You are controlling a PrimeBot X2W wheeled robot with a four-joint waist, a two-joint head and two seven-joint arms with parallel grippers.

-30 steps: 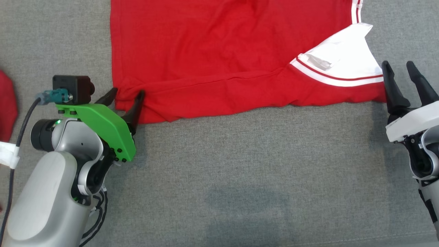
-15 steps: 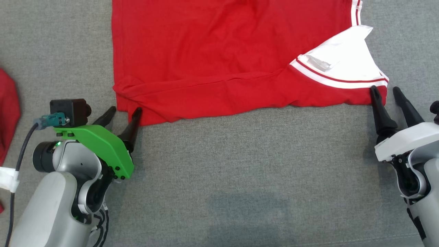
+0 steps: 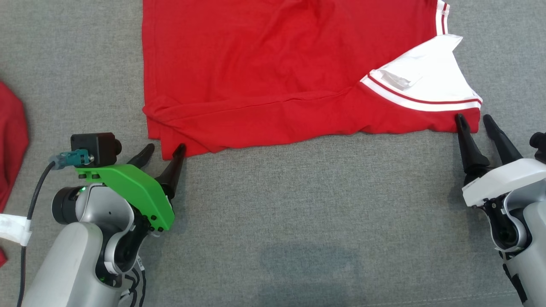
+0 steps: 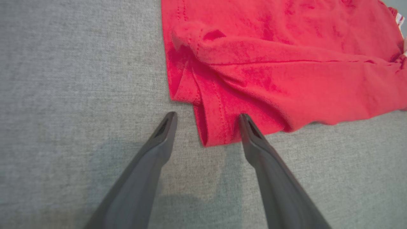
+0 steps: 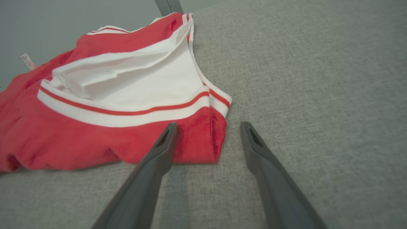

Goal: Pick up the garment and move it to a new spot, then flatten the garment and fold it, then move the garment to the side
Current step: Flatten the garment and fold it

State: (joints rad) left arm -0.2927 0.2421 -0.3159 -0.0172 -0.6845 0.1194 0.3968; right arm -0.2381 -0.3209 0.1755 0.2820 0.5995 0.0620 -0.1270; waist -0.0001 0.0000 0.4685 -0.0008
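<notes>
Before you, the garment (image 3: 273, 72) in soft matt red knit cloth with smoother white trim, the grey surface (image 3: 298, 213) a coarse matt weave, your left gripper (image 3: 165, 149) dull dark plastic, its green bracket (image 3: 132, 187) smooth satin plastic.

Silver-grey left arm (image 3: 72, 256) carries a green bracket (image 3: 128, 187) with black screws (image 3: 150, 218), a black camera box (image 3: 94, 146) on top, and a teal plug (image 3: 70, 158) on a dark cable (image 3: 32, 204). Grey right arm (image 3: 533, 226) has a white wrist cover (image 3: 503, 181). Two long tapered dark fingers each on left gripper (image 3: 165, 147) and right gripper (image 3: 472, 117).
</notes>
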